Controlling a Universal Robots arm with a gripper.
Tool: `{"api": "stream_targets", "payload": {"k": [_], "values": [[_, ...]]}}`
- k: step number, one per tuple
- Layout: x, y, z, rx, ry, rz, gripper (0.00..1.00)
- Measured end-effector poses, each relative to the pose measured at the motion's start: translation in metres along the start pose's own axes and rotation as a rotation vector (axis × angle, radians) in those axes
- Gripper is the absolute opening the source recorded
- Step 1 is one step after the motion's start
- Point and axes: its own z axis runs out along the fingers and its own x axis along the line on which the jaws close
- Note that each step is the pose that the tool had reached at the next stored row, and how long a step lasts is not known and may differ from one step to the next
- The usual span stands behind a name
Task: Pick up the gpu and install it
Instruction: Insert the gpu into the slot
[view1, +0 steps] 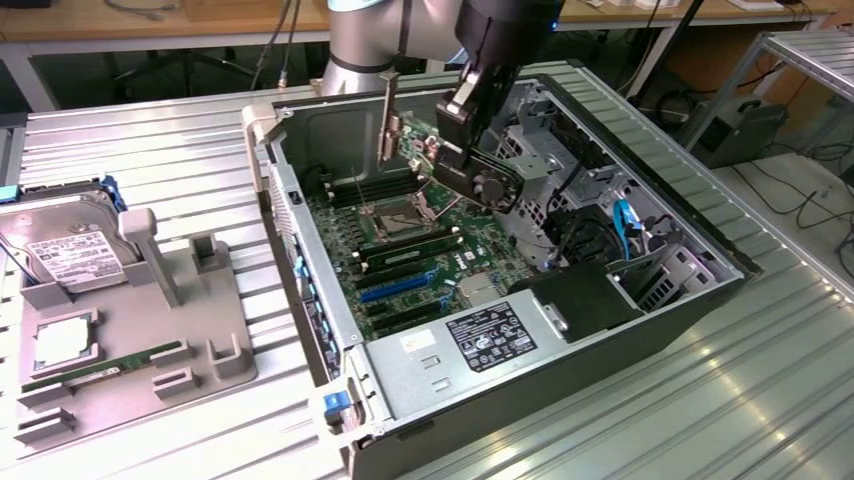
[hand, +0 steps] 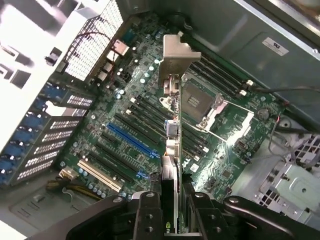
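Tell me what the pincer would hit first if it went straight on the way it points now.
The pincer is shut on the gpu, so the card leads. Straight ahead lies the motherboard, probably near the CPU socket; depth is unclear.

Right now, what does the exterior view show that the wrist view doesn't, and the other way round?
Exterior view: a grey tray beside the computer case, carrying a hard drive and a memory stick. Wrist view: the case's perforated back panel with its ports. Both: the gripper shut on the gpu, held above the motherboard.
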Motion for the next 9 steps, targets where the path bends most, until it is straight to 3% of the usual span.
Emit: {"api": "stream_targets", "payload": {"k": [9], "values": [[0.0000, -0.0002, 0.0042, 0.0032, 0.0042, -0.210, 0.26]]}}
